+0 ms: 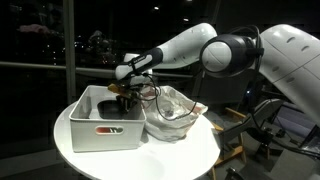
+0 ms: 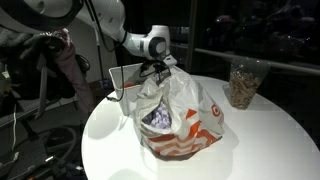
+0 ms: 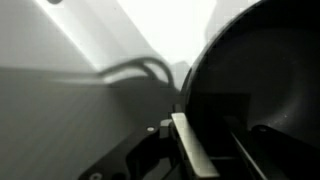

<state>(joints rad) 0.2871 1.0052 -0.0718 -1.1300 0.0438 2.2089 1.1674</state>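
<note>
gripper [image 1: 125, 96] is down inside the white bin [image 1: 98, 143] on the round table [image 1: 195, 152], right over the dark bowl [image 3: 262, 70].

Wrist view: the bowl fills the right half and the bin wall shows pale on the left. One finger [image 3: 190, 148] sits at the bowl's rim, on its outer side as far as we can read it. The second looks to be inside the bowl. So the jaws straddle the rim, neither wide nor fully together. We can't tell whether they're actually biting the rim or sit just off it: too dark, too close.

Bowl location: in the bin, near the middle of its width. In an exterior view the bag hides the bin floor and the bowl. Only the gripper [image 2: 155, 68] and a bin edge show behind it. The jar [image 2: 243, 82] stands well apart past the bag, so it's not a factor.

How we'd do this grip well (our judgement):
- set the fingers square to the rim so it lies flat on the pads, not on an edge
- seat the rim deep in the jaws, since a thin rim pinched at the tips will pivot
- close gently, because the bowl can skate on the bin floor
- mind the bin wall and the bag just beside it; there's little room for the wrist
</note>
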